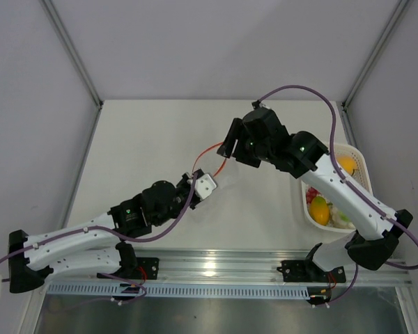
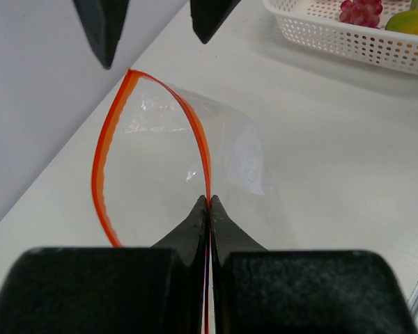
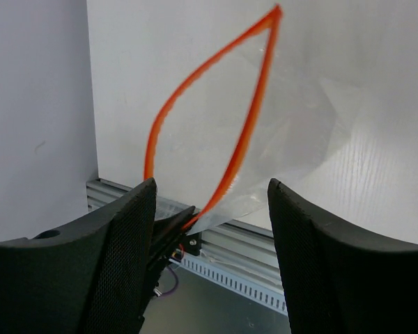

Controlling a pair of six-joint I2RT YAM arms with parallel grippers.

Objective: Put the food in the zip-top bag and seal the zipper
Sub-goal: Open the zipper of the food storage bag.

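Left hand (image 2: pixel 209 203) was pressed together, pinching the zipper (image 2: pixel 101 167) at the near end of the bag's mouth; the two fingers met flat on the red-orange strip with no gap showing. From that pinch the strip bowed out into an open loop, one side swinging wide to the hand's left, the other running almost straight ahead of it; both sides met again at a point at the far end. The zip-top bag (image 2: pixel 230 153) lay ahead of the left hand and a little to its right, clear and crinkled, hanging above the white bench (image 2: pixel 334 139).

Right hand (image 2: pixel 157 21) hung just beyond that far point of the loop, spread wide, fingers well apart and empty; the tip of the zipper sat just below its fingertips, nearer one finger than the other, and I saw no contact. From the right hand's own view the open mouth stood out in front of it, framed between its two fingers.

The food (image 1: pixel 320 209) was off to the right hand's side, well apart from the bag, in a white perforated basket (image 1: pixel 362 156); a red berry cluster (image 2: pixel 361 10) and a yellow fruit (image 2: pixel 411 21) showed over its rim.
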